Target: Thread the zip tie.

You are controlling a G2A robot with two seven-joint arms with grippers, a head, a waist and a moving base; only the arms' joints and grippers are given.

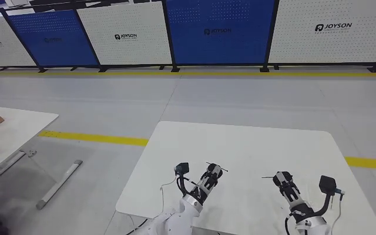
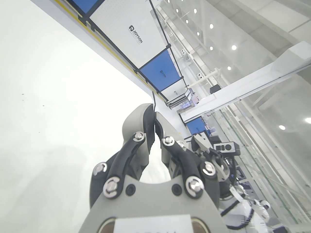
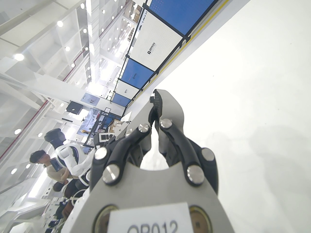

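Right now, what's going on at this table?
Both arms hover over the white table. The left gripper is shut on a thin black zip tie, its end poking past the fingertips. The right gripper is shut on a black strip too; whether that is the same tie is unclear. The grippers are apart, so nothing is threaded yet.

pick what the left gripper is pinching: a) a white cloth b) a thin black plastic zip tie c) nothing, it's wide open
b: the left gripper is shut on the thin black plastic zip tie, whose end pokes out past the fingertips.
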